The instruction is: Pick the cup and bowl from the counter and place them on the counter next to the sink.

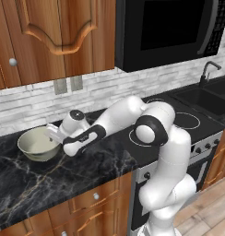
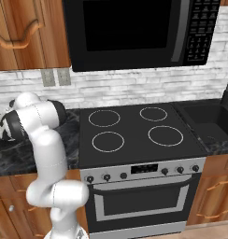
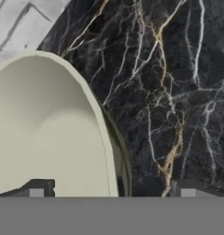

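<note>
Left base view: the bowl (image 1: 38, 144) rests on the counter (image 1: 50, 179) at nine o'clock, the gripper (image 1: 53, 134) directly over its right rim and the stovetop (image 1: 179, 122) just right of the counter. The sink (image 1: 209, 99) lies at two o'clock beyond the stovetop, the microwave (image 1: 172, 30) above at twelve. Hand view: one fingertip (image 3: 38, 187) stands over the bowl's inside, the other over the counter, the rim between them.

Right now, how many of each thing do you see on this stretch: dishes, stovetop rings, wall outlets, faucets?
Bowls: 1, the bowl on the counter
Stovetop rings: 4
Wall outlets: 2
Faucets: 1, the faucet over the sink
Total: 8
</note>
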Robot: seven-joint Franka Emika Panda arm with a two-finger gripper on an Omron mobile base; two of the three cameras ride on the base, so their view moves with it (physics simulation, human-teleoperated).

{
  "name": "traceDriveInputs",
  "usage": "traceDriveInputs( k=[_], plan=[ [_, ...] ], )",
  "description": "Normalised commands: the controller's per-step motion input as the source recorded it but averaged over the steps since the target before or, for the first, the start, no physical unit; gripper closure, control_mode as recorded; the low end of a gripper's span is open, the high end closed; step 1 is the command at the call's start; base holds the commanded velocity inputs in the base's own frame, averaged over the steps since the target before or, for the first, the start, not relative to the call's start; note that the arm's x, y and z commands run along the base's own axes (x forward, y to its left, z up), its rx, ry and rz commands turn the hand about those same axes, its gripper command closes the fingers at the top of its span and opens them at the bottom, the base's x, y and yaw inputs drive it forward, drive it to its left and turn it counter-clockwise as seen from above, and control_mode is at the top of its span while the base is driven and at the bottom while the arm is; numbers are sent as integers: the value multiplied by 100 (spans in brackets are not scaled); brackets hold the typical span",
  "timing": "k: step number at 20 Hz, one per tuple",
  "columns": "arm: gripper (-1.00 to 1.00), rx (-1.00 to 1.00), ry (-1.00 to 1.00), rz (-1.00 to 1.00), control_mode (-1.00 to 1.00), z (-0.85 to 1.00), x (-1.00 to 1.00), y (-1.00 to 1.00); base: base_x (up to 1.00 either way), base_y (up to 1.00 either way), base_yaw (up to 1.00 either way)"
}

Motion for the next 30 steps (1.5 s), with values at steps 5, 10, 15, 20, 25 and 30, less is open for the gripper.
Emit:
traceDriveInputs(
  k=[5,10,15,20,25,30],
  plan=[
    [100,0,0,0,-100,0,0,0,0,0,0],
    [100,0,0,0,-100,0,0,0,0,0,0],
    [100,0,0,-2,-100,2,0,-28,0,0,0],
    [100,0,8,-8,-100,36,-21,-62,0,0,0],
    [100,0,12,-15,-100,39,-29,-65,0,0,0],
    [100,1,4,-10,-100,57,-38,-59,0,0,0]
  ],
)
